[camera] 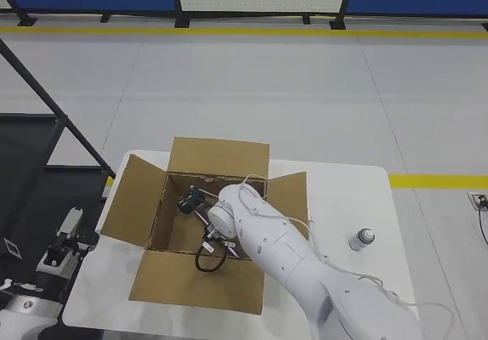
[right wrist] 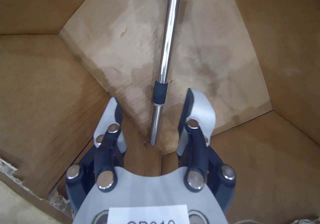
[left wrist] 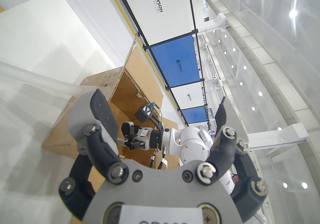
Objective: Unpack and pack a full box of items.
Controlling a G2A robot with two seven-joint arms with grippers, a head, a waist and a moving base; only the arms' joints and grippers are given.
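On the white table (camera: 346, 195) the box (camera: 195, 280) holds a metal rod (right wrist: 168, 47) under the right gripper (right wrist: 152, 96), jaws apart; a bottle (camera: 361, 240) stands outside at 3 o'clock, the left gripper (left wrist: 160, 96) is spread and empty, so unpacking seems nearly done, packing not begun.

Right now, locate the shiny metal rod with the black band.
Right wrist view: the metal rod lies on the cardboard box floor, ahead of the right gripper.

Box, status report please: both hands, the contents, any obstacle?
Right hand open, inside box, over metal rod lying on box floor. Left hand open, empty, outside box. Nothing blocking rod; bottle stands on table.
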